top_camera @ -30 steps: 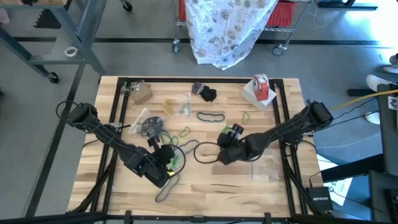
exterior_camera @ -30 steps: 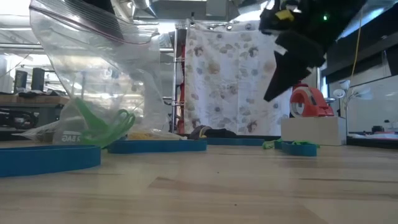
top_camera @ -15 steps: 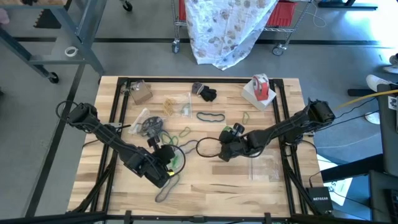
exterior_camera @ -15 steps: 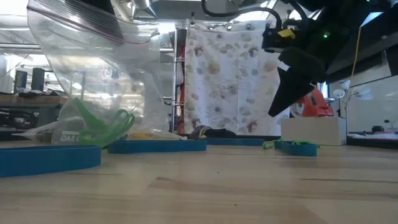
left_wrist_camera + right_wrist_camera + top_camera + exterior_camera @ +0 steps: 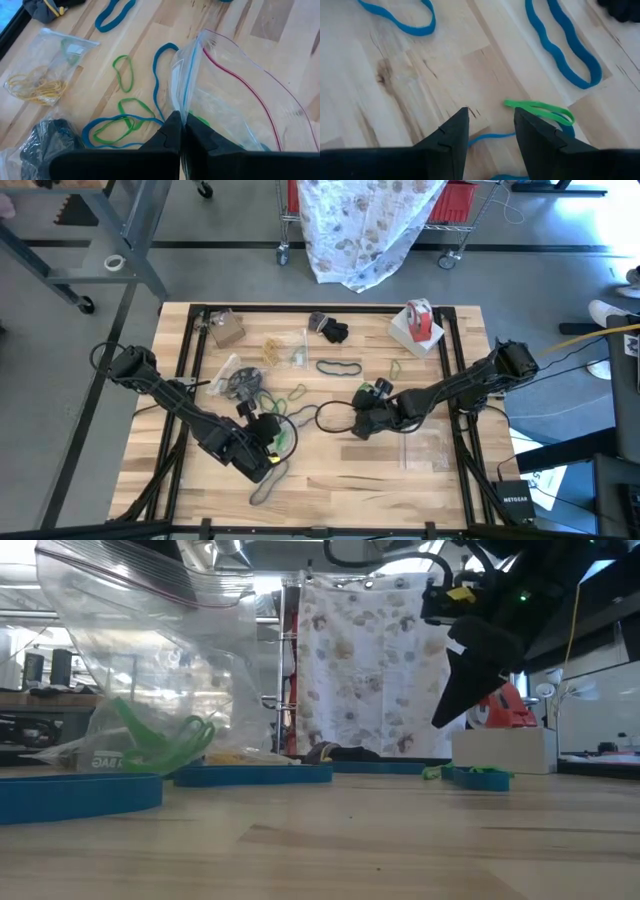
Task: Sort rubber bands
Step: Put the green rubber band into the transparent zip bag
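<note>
Here, rubber bands: thin loops in blue, green and tan lie scattered over the middle and back of the wooden table.
Green band: it lies flat on the wood, just ahead of the right gripper's fingers, on top of a blue loop.
Blue bands: one wavy blue band lies farther off in the right wrist view; another blue loop lies beside the bag in the left wrist view.
Green loops: a few lie on the wood near the bag, some crossing a blue one.
Clear bag: its top edge is pinched by the left gripper, and its mouth hangs open. Green bands sit inside it; only the low view shows that well.
Left gripper: its fingers are pressed together on the clear bag's edge, at the left front of the table.
Right gripper: its fingers are spread apart and hold nothing. It sits near the table's middle, up off the wood; the low view shows the air under it.
Small bag of tan bands: it lies flat, apart from the clear bag.
Tape roll: red and white, on a white box at the back right.
Black glove: a dark heap at the back middle, seen best from above.
</note>
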Tool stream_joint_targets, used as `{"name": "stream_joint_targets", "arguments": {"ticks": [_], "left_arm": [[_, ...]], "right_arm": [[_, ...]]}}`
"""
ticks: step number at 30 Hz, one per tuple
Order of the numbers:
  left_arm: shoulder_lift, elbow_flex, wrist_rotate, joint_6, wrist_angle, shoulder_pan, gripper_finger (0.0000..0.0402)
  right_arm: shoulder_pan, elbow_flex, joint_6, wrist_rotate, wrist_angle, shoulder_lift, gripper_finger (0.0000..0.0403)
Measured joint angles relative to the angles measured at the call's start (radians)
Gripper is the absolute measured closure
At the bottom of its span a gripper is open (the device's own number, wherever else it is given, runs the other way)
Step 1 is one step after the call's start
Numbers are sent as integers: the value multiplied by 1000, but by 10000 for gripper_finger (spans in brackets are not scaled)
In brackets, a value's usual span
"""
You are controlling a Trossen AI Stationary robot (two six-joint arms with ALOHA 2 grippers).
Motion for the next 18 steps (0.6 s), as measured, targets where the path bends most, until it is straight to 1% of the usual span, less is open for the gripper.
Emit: {"name": "stream_joint_targets", "arguments": {"ticks": [4, 10, 12, 18], "left_arm": [[0, 0, 0, 1, 0, 0, 401], [0, 0, 0, 1, 0, 0, 402], [0, 0, 0, 1, 0, 0, 401], [0, 0, 0, 23, 0, 0, 401]], "right_arm": [[0, 0, 6, 3, 26, 0, 254], [-12, 0, -31, -52, 15, 0, 254], [-36, 0, -75, -69, 14, 0, 254], [-163, 0, -279, -186, -8, 0, 254]]}}
